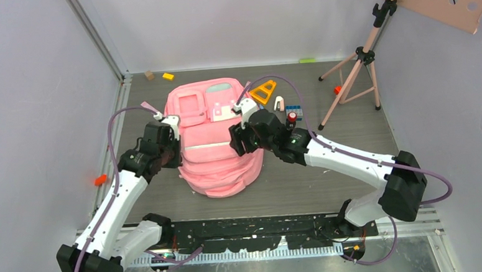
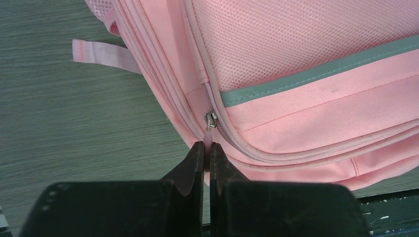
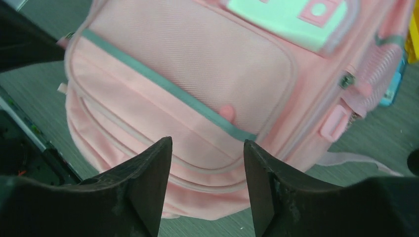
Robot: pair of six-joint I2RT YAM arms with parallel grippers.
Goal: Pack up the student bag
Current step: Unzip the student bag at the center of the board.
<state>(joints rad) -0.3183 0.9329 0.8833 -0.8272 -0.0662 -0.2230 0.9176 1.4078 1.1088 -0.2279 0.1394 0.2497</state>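
Observation:
The pink student bag (image 1: 217, 143) lies flat in the middle of the table, its grey-green top panel (image 1: 218, 87) at the far end. At the bag's left side my left gripper (image 1: 171, 149) is shut on a pink zipper pull (image 2: 209, 134) that hangs from a metal slider (image 2: 211, 118). My right gripper (image 1: 242, 142) hovers over the bag's right side with its fingers apart and nothing between them; under it I see the front pocket (image 3: 188, 79) and the zip seams (image 3: 197, 170).
A yellow triangle (image 1: 263, 92), a blue block (image 1: 293, 109) and a red-capped item (image 1: 291, 116) lie right of the bag. A tripod (image 1: 355, 74) stands at the back right. Small blocks (image 1: 168, 76) lie at the back, an orange piece (image 1: 100, 179) at the left edge.

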